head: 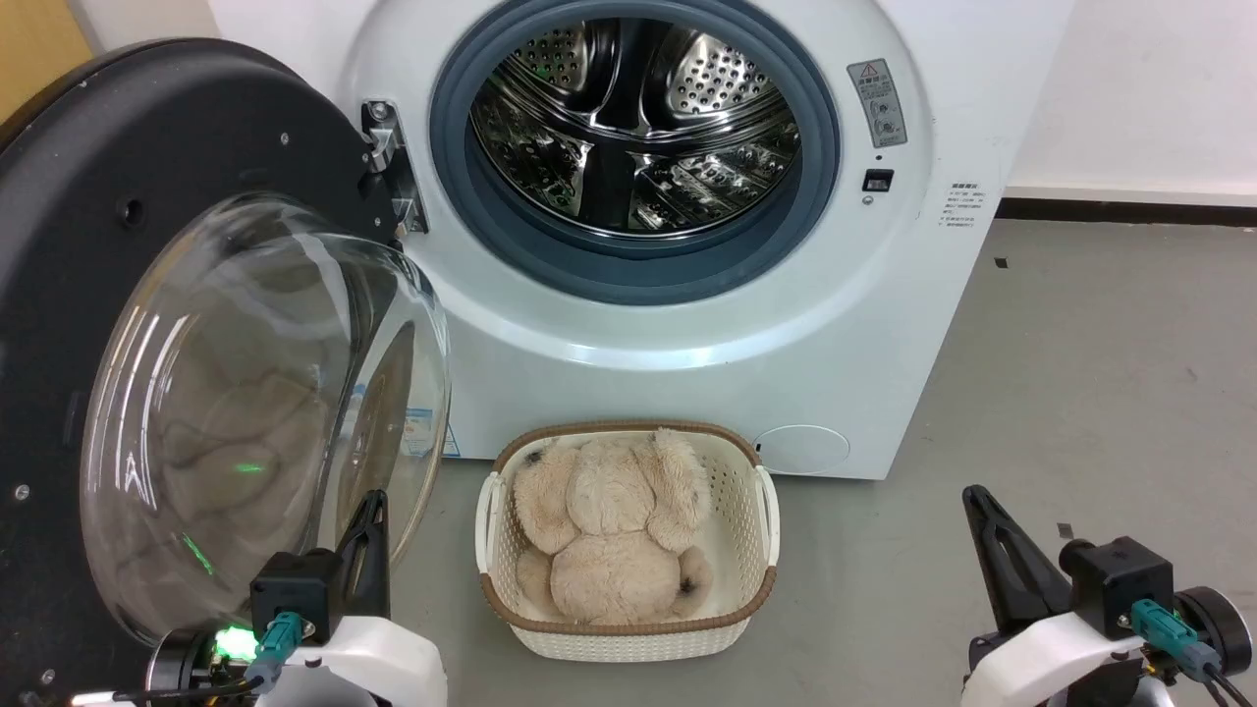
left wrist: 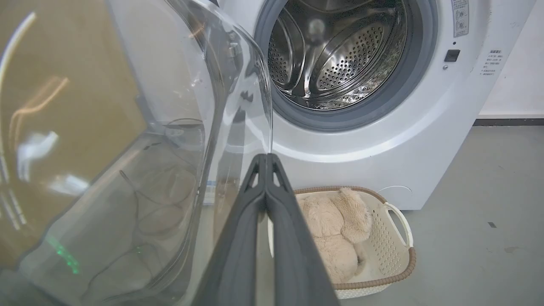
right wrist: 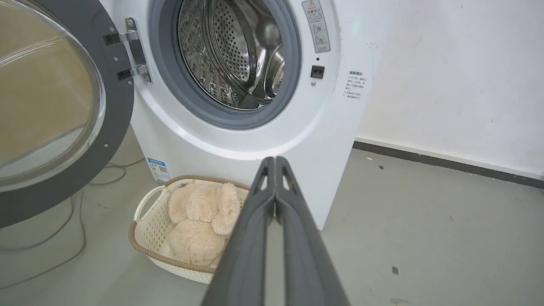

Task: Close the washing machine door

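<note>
The washing machine (head: 687, 344) is a white front-loader with its steel drum (head: 638, 118) exposed. Its door (head: 118, 196), a glossy black disc with a bulging glass bowl (head: 255, 412), stands swung wide open on the hinge (head: 393, 167) at the left. My left gripper (head: 371, 506) is shut and empty, its tip just right of the glass bowl's lower edge; in the left wrist view the shut tips (left wrist: 266, 157) lie close beside the glass rim (left wrist: 263, 85). My right gripper (head: 974, 496) is shut and empty, low at the right over bare floor, well clear of the machine (right wrist: 238, 140).
A white woven basket (head: 756, 530) holding a beige plush toy (head: 609, 530) sits on the grey floor right before the machine, between my two arms. Loose cables (right wrist: 76, 238) lie on the floor under the door (right wrist: 114, 85). A white wall (right wrist: 459, 76) stands to the right.
</note>
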{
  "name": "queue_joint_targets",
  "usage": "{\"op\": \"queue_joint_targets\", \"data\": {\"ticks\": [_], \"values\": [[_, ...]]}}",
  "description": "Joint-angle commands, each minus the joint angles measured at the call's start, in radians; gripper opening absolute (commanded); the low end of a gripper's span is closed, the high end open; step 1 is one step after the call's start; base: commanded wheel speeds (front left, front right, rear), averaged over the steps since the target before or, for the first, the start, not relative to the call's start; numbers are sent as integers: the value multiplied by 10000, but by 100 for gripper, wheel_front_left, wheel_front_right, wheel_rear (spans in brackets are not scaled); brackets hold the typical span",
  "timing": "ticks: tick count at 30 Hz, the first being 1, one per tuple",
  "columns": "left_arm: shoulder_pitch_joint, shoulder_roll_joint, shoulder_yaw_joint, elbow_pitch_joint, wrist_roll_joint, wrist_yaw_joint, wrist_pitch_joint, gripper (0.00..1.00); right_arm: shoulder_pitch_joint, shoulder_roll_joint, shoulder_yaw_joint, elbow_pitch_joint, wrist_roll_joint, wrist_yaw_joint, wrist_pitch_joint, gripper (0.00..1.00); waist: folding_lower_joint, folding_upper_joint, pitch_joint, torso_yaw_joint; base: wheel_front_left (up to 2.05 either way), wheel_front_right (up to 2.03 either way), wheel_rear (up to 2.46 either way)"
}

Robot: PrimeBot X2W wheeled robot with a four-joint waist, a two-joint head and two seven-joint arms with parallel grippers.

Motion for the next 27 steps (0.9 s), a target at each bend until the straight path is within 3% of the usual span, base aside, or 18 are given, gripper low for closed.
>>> {"op": "queue_joint_targets", "data": {"ticks": [1,3,4,18,20,27], "values": [[-148,-1,9,-34,30,-41,1,0,-139,49,-3,18,-78,8,5,0,0,0,0,0,0,0,0],[-148,-1,9,-34,30,-41,1,0,-139,49,-3,18,-78,8,5,0,0,0,0,0,0,0,0],[0,0,2,0,0,2,0,100,0,0,2,0,0,0,0,100,0,0,0,0,0,0,0],[-58,2,-161,-17,-11,316,-240,100,5,3,-214,42,195,1,-238,100,0,0,28,11,0,0,0],[-90,11,-195,-38,-2,360,-282,0,5,4,-252,47,227,1,-279,100,0,0,33,18,0,0,0],[-301,79,-343,-165,24,478,-428,0,7,6,-387,55,343,1,-426,100,0,0,47,85,0,0,0]]}}
